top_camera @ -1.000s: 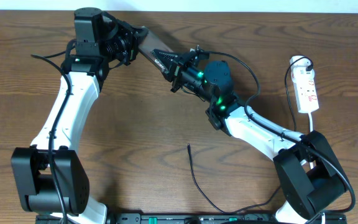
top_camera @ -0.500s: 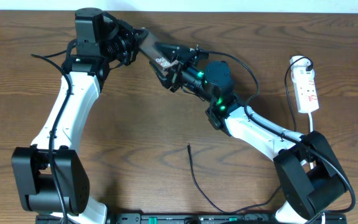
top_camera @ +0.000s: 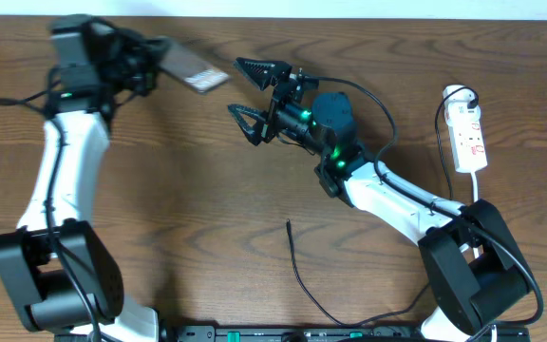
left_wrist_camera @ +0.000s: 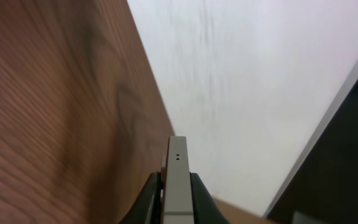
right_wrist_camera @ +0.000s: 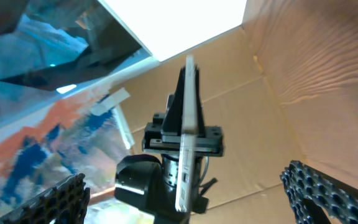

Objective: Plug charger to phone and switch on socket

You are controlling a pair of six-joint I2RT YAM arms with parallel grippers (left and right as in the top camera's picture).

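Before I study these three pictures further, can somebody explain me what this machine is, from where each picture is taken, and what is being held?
You see two robot arms at a wooden table. The top picture looks down from above. The other two come from small cameras on each wrist.

The left claw is shut on the phone, holding it above the table. In the left wrist view the phone shows edge-on between the fingers. The right claw is open and empty; its camera looks at the phone and the left arm behind it.

On the table lie the charger, a thin black cable nobody holds, and the socket, a white power strip at the right edge.
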